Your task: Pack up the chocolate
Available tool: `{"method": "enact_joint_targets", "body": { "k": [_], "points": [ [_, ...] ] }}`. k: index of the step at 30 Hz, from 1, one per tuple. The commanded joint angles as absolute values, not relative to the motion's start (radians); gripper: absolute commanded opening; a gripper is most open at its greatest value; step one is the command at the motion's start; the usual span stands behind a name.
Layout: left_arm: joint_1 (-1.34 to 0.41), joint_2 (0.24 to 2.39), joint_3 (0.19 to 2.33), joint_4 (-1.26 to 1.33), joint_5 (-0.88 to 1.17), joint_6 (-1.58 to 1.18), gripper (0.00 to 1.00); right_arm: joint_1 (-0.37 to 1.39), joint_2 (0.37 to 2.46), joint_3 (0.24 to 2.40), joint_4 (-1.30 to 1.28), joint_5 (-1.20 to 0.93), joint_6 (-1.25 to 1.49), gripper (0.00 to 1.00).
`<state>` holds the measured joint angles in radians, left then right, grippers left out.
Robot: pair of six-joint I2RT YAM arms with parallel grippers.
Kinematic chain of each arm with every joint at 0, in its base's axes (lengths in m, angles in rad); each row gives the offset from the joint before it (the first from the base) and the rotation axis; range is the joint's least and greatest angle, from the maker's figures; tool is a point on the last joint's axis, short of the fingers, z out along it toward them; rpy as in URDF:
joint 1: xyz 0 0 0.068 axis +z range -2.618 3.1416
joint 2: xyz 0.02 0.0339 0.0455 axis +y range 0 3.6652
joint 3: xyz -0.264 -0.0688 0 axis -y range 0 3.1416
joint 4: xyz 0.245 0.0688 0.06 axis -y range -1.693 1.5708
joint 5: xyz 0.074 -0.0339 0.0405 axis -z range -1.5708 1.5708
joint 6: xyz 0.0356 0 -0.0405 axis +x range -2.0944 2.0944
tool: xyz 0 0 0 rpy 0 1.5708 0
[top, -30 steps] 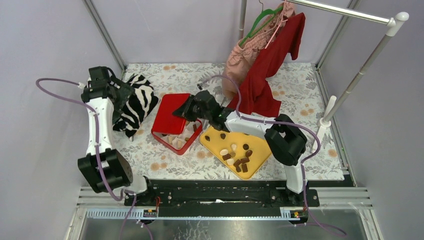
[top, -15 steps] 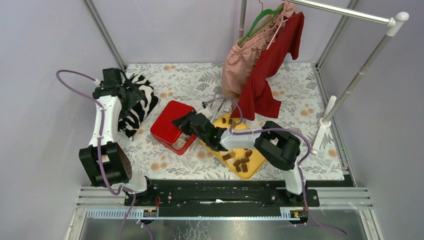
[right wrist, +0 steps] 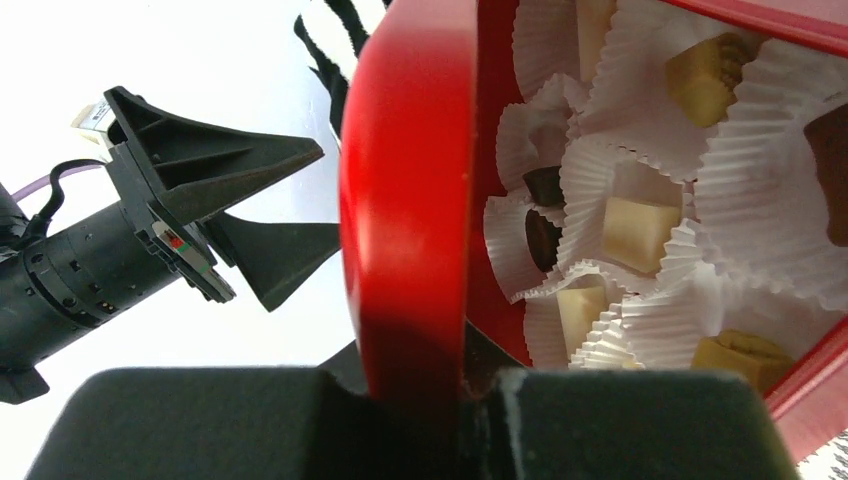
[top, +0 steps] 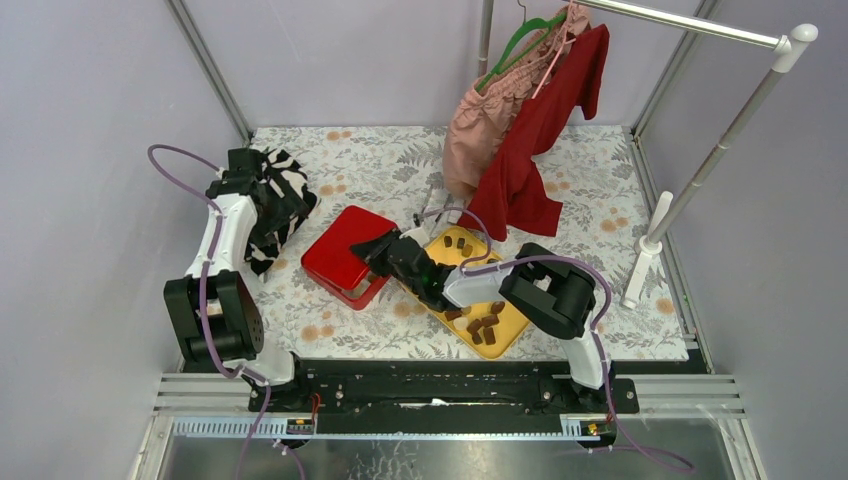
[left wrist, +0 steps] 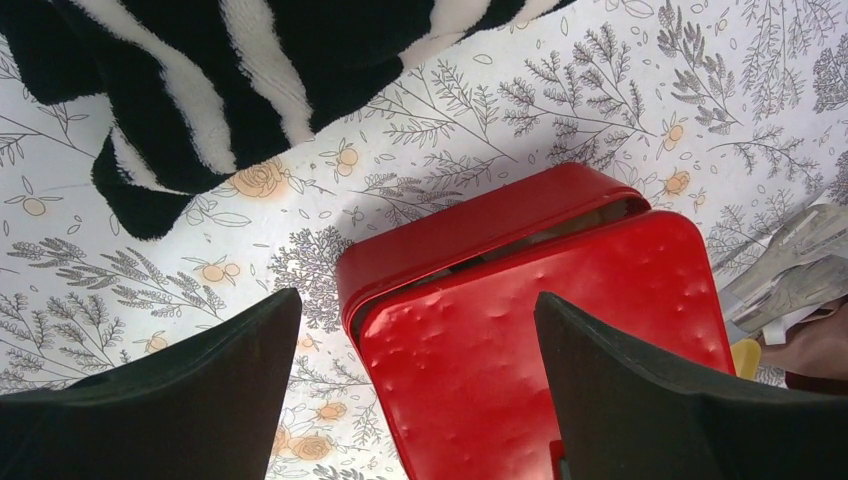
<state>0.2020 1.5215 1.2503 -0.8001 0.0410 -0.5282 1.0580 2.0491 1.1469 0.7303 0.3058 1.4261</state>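
**Lid held ajar over the box.** Right claw (right wrist: 440,400) pinches the rim of the glossy red square lid (right wrist: 405,200) and holds it tilted above the red box base (left wrist: 470,225), probably so the lid can be brought down square. Small cream, tan and dark brown chocolate pieces (right wrist: 638,232) sit in fluted white paper cups (right wrist: 600,160) inside. More lie on the yellow plastic tray (top: 516,318) just beside the box. Left claw (left wrist: 415,390) hovers spread to the left of the lid, seemingly placed to steady the box on the floral desk (top: 380,165).
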Motion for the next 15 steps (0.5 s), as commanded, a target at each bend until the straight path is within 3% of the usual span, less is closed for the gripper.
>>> {"method": "enact_joint_targets", "body": {
  "k": [1,15],
  "points": [
    [0.198,1.493,1.247,-0.74,0.041,-0.517,0.93,1.062,2.028,1.104,0.957,0.337,1.399,0.0],
    [0.198,1.5,1.195,-0.71,0.089,-0.531,0.94,1.061,2.098,1.094,1.118,0.275,1.431,0.0]
  ]
}}
